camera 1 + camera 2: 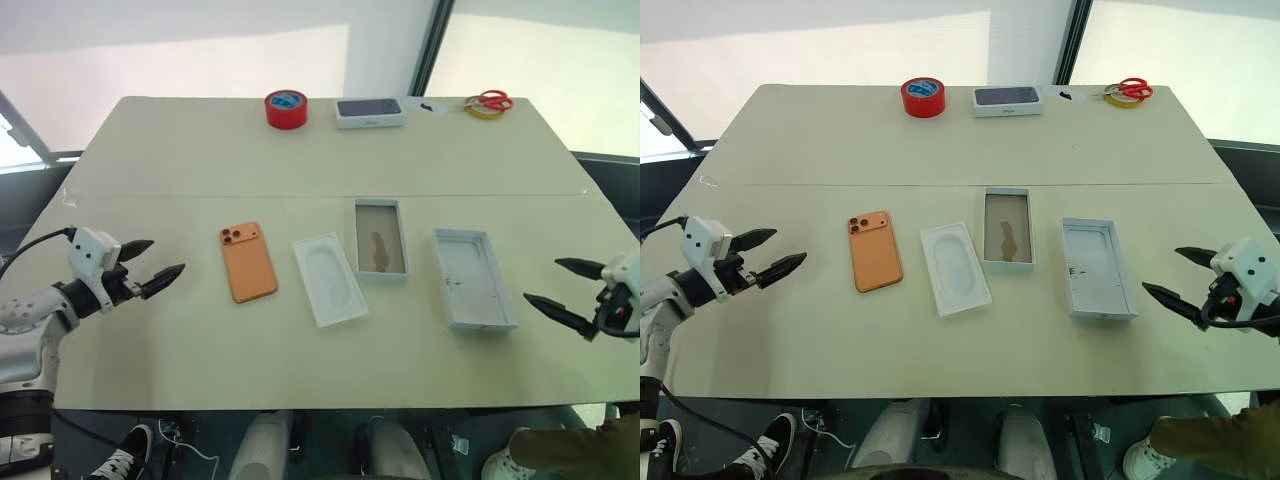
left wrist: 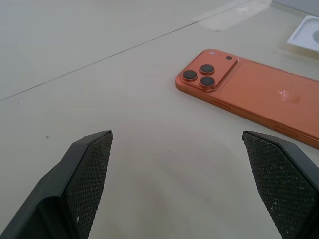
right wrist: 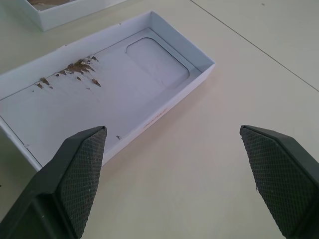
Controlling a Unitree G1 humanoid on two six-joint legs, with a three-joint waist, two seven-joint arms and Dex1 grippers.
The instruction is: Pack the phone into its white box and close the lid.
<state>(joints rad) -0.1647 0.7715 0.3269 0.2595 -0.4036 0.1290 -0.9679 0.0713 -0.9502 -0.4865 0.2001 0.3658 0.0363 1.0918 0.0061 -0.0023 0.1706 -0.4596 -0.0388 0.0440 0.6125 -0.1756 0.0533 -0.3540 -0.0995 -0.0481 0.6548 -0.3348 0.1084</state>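
A broad, pale cream table (image 1: 200,330) with a faint seam running across its width carries everything. Along its near half lie four flat things in a row. Farthest toward the robot's right is the lid (image 1: 473,278), a white rectangular cardboard shell lying open side up, plain white inside with a few brown scuffs and nothing in it. Next comes the white box (image 1: 381,239), a shallow white cardboard tray with thin walls and a brownish floor, also holding nothing. Just beside it, tilted slightly, rests a thin white moulded insert (image 1: 329,279) with an oval recess. Farthest left of the row lies the phone (image 1: 248,261), a flat orange smartphone with rounded corners, back side up, its three dark lenses at the far corner; it sits on the bare table, apart from the tray, with the insert between them.

At the far edge stand a white box bearing a dark phone picture (image 1: 370,111), a red roll of tape (image 1: 286,108), and red-handled scissors (image 1: 489,101) resting on a yellow tape ring.

The left gripper (image 1: 153,266) hovers near the phone, its black textured fingers spread wide and grasping nothing. The right gripper (image 1: 562,288) hangs just beside the lid, likewise spread and holding nothing.
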